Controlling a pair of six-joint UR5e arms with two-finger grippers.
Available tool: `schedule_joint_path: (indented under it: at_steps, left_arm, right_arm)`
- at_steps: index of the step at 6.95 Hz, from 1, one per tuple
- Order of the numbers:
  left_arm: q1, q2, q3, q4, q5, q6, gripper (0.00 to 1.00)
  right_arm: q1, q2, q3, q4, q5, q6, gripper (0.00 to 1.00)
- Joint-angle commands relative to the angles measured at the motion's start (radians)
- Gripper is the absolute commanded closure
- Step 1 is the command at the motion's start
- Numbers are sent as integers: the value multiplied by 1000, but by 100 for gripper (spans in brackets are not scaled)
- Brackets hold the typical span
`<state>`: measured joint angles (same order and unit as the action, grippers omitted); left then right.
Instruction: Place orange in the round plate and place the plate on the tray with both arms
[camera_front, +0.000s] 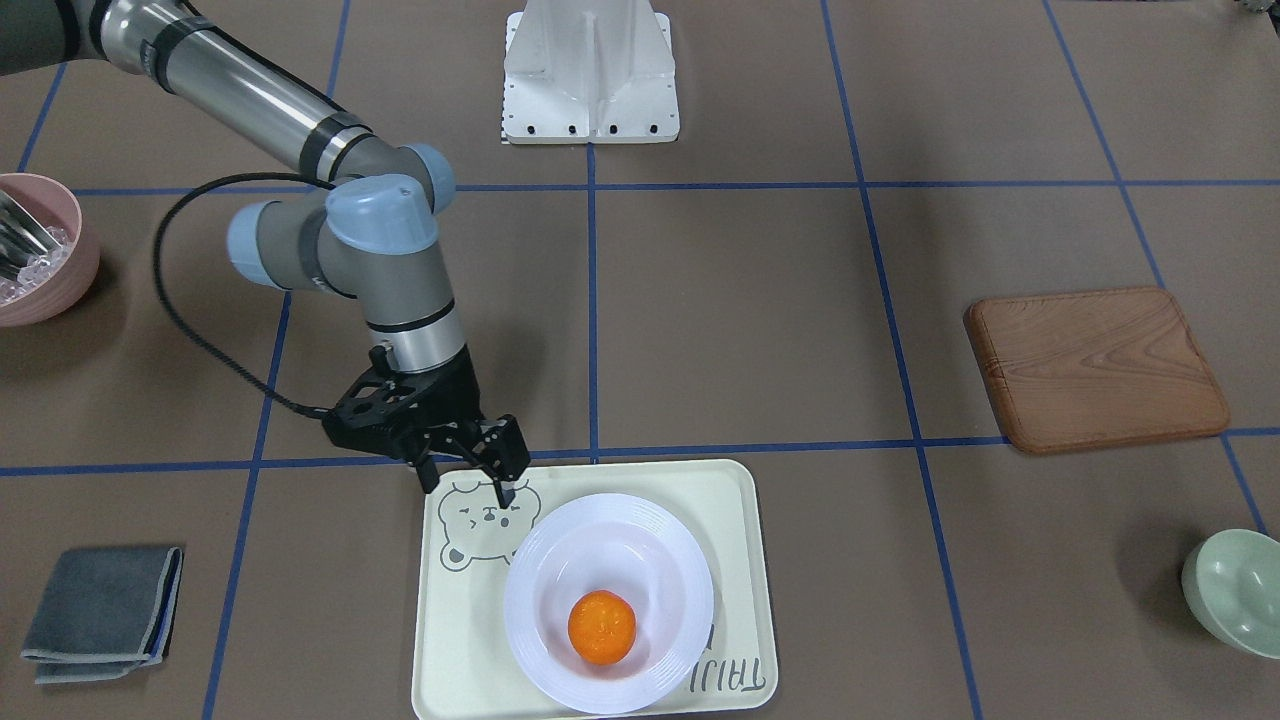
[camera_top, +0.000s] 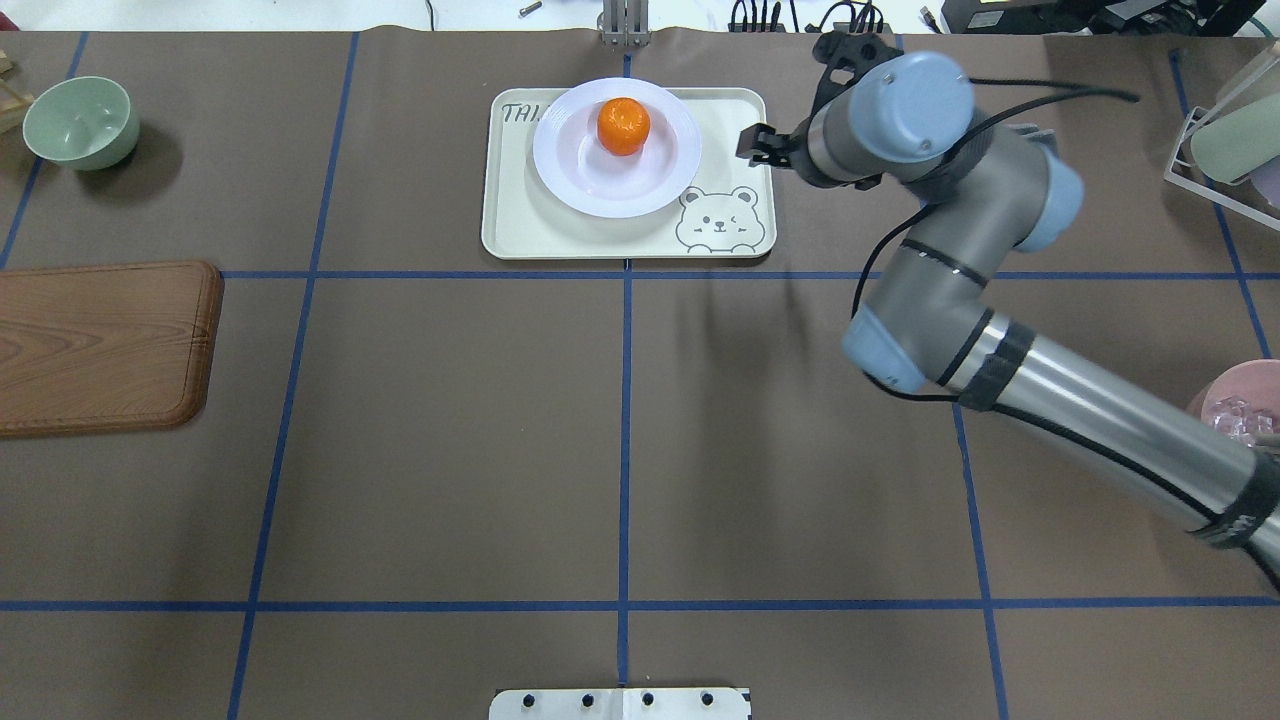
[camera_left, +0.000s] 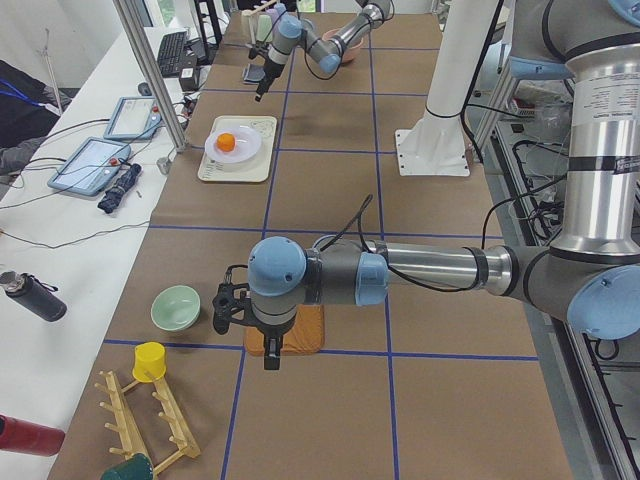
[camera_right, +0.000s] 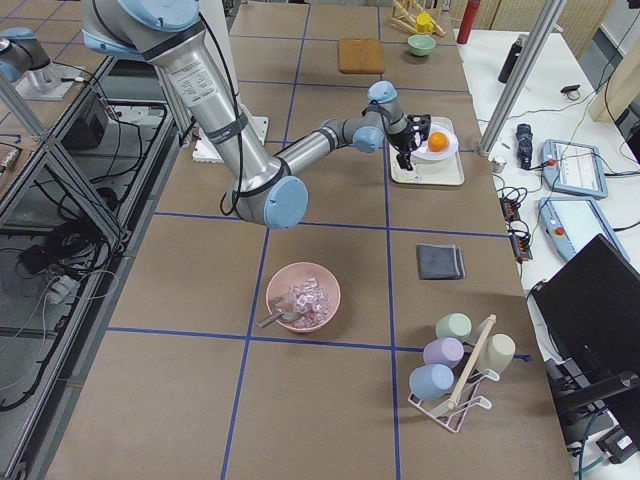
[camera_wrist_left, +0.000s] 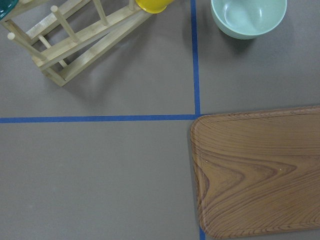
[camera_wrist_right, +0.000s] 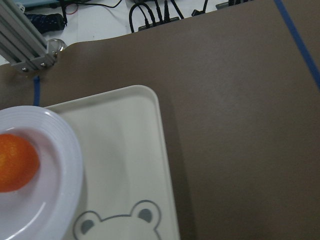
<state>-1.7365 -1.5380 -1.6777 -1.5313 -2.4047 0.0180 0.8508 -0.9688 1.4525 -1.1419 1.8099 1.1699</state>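
closest to me, at the lower centre of the front-facing frame, the orange sits in the hollow of the round plate, and the plate rests flat on the tray. the plate lies off-centre on the tray, toward the lettered end, and its rim covers part of the lettering. the tray's long axis runs left to right across that frame. from how things lie, both placements look done, so i'd guess what's left is a clean withdrawal.

just beyond the plate, the right hand hangs over the bear-face corner of the tray. its fingers are spread and grip nothing. the plate lies down and to the right of it, just beside the nearer fingertip, and i see no contact. that gap is the thing to mind: a pull up and back toward the upper left leads away from the rim, while any drift to the lower right would knock it.

behind the hand the counter is bare through the middle of the frame. a grey cloth lies at lower left and a pink bowl at the left edge, both well apart from the tray.

far off at the right sit the wooden board and a green bowl. in the left side view the left hand hangs over that board, well away from the tray. i cannot tell whether it is spread or closed. the right arm is much the nearer.
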Motion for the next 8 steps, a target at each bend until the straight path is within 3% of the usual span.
schedule_joint_path:
  at_steps: [1,2,3,5,6,8]
  left_arm:
    - [12,-2,-13,-4,9,-29,2]
    - [20,2,-25,-6,10,-27,2]
    - [35,3,-30,-6,15,-23,2]
    - [69,15,-45,-1,99,110,2]
    - [69,73,-75,-6,90,118,2]
    - [69,122,-123,2,90,118,2]
  right_arm:
    - [287,-191,84,-30,359,-442,0]
    - [423,-271,81,-35,470,-640,0]
    - [510,-331,74,-51,509,-800,0]
    - [646,-367,89,-320,513,-1148,0]
    - [689,-442,88,-363,509,-1264,0]
    - [761,-651,127,-348,499,-1282,0]
